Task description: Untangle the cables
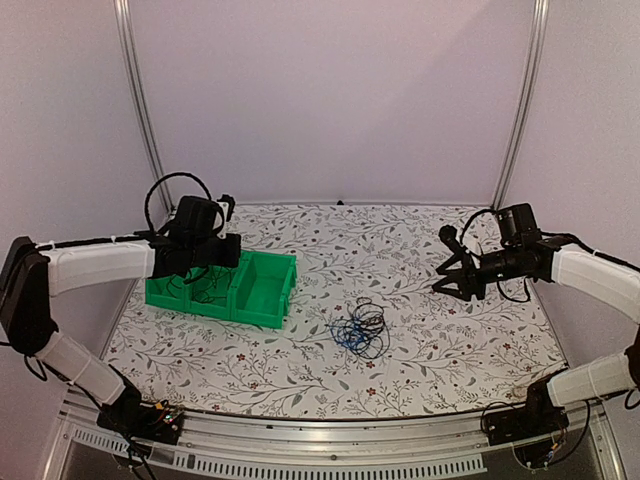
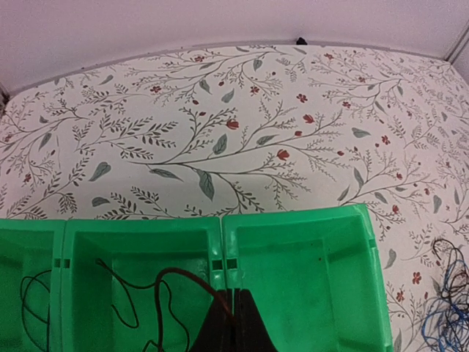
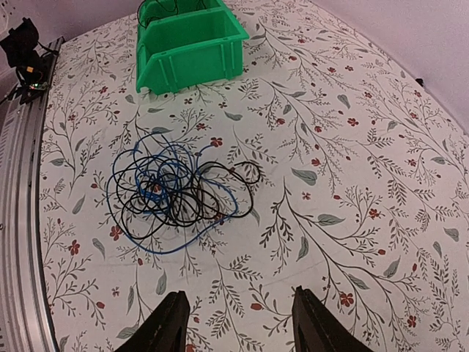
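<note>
The cables [image 1: 360, 330] lie as a small blue and black snarl on the flowered table, right of the green bin [image 1: 270, 292]. In the right wrist view the snarl [image 3: 172, 187] is ahead and left of my right gripper [image 3: 238, 293], which stands open and empty above the cloth. That gripper [image 1: 446, 265] hovers well right of the snarl. My left gripper [image 2: 234, 323] is shut on a thin dark red cable [image 2: 183, 277] over the bin's middle divider. This cable trails down into the middle compartment. My left gripper [image 1: 205, 272] hangs over the bin.
The green bin [image 2: 308, 220] has three compartments. A thin black wire [image 2: 29, 293] lies in the left one, and the right one holds nothing. Metal frame posts [image 1: 520, 110] stand at the back corners. A rail [image 3: 18, 220] runs along the table's near edge.
</note>
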Motion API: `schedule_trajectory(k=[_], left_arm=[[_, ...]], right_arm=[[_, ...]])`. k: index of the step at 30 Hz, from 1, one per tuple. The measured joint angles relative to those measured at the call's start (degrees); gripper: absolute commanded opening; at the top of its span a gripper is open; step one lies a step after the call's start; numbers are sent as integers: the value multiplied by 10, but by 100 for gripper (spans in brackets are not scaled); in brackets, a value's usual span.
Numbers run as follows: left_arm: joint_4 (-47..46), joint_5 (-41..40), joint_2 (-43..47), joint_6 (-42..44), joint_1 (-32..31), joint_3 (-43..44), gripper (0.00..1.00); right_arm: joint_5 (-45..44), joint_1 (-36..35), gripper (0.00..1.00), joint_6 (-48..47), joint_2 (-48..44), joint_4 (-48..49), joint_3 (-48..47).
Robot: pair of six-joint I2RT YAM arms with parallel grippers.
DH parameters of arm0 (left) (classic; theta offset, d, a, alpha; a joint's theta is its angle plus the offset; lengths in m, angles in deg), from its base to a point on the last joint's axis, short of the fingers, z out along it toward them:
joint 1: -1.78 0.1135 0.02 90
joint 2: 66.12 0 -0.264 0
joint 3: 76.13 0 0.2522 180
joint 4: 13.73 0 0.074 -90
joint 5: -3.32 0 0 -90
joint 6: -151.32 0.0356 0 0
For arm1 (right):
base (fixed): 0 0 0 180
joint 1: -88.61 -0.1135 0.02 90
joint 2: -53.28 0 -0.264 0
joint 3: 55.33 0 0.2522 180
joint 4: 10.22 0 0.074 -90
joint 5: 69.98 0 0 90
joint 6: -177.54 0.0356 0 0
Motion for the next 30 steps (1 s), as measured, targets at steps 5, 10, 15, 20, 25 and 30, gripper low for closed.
schedule_trajectory(k=[5, 10, 15, 20, 25, 30], left_arm=[[-18, 19, -39, -14, 0, 0, 0], [-22, 10, -72, -33, 8, 0, 0], [-6, -11, -96, -58, 21, 5, 0], [2, -12, -96, -73, 21, 5, 0], [2, -7, -101, -79, 22, 5, 0], [18, -2, -122, -79, 28, 12, 19]], right_arm=[[0, 0, 52, -2, 7, -6, -2], [0, 0, 53, -4, 13, -11, -2], [0, 0, 53, -7, 20, -19, -3], [0, 0, 53, -12, 26, -25, -7], [0, 0, 53, -14, 32, -28, -13], [0, 0, 54, -15, 36, -30, -13]])
